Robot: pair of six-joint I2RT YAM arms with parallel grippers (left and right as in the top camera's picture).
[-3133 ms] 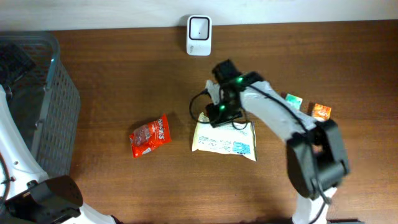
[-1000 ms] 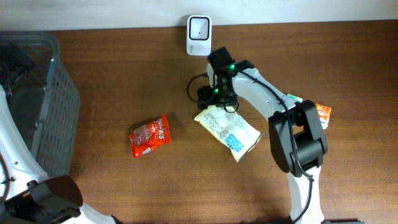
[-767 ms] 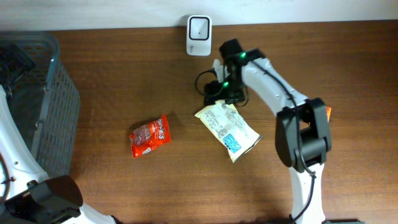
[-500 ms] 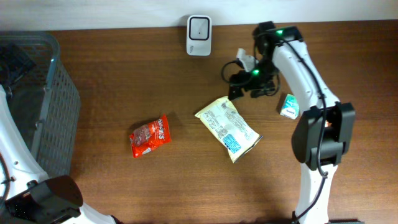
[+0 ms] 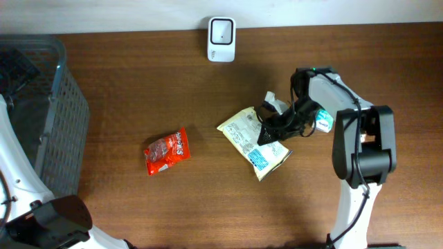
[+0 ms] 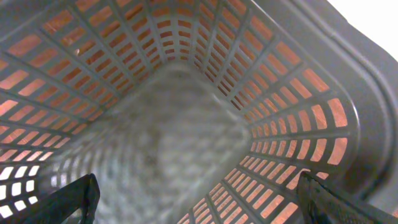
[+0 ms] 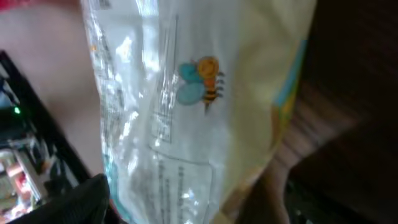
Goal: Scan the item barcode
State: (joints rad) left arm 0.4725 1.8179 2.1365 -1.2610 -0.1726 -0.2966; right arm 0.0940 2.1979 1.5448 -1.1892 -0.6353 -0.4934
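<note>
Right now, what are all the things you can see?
Crinkly cream plastic bag: one, cream with blue label, table middle.
Red foil snack packet: one, red, left of the bag.
Small teal-and-white packet: one, teal and white, right of the bag.
White boxy scanner: one, white, far edge.
Grey plastic mesh basket: one, grey, left side.
Brown wooden table: one, brown, beneath the packets.
Right fingers: two, black, open over the bag.
Left fingers: two, black, open, facing into the basket.

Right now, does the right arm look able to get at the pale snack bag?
Probably yes: the right arm has its jaws open just above the pale snack bag, with nothing lying between them.
</note>
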